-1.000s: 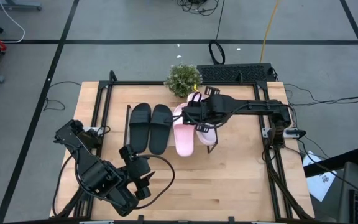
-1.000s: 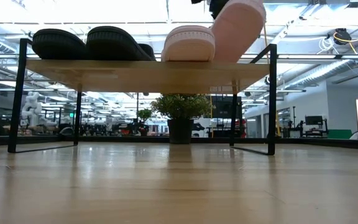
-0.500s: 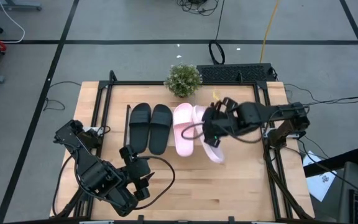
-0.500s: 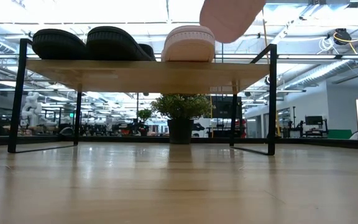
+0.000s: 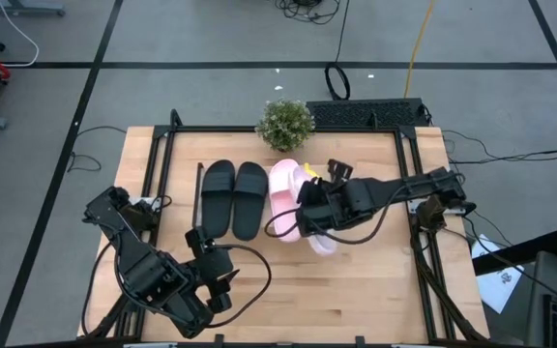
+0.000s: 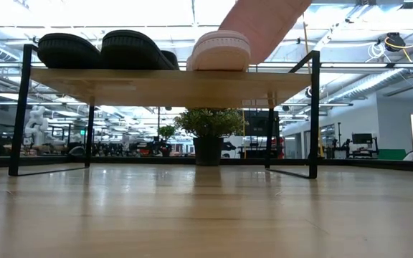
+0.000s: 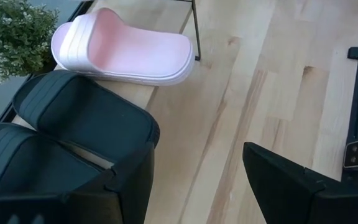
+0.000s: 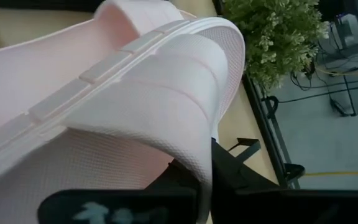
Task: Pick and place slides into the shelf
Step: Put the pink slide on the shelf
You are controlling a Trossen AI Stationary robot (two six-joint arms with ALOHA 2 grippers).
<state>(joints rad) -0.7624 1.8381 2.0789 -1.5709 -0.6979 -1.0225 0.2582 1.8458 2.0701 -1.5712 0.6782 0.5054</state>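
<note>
Two black slides (image 5: 219, 195) (image 5: 249, 198) and one pink slide (image 5: 282, 198) lie sole-down side by side on the shelf (image 6: 156, 84). The second pink slide (image 5: 323, 242) (image 6: 264, 25) hangs tilted in my right gripper (image 5: 313, 211), which is shut on it just right of the shelved pink slide (image 6: 219, 50). My left gripper (image 7: 197, 180) waits open near the table's near left corner (image 5: 216, 280), facing the black slides (image 7: 86, 121). My right gripper holds the second pink slide at its wide strap (image 8: 166, 112), coming in from the table's right. The strap fills the wrist view and hides the fingertips. The slide is lifted and steeply tilted, its lower end (image 6: 253, 50) beside the shelved pink slide; I cannot tell whether they touch.
A potted plant (image 5: 285, 123) stands at the far edge behind the shelf. Black frame rails (image 5: 416, 242) run along the table's left and right sides. Bare wooden tabletop (image 5: 298, 290) stretches between the shelf and the near edge.
My right gripper pulled the pink slide up and toward the table's near right, off the shelf's far part, then came back left toward the shelved pink slide. The slide was lifted clear and now tilts down again beside that slide.
</note>
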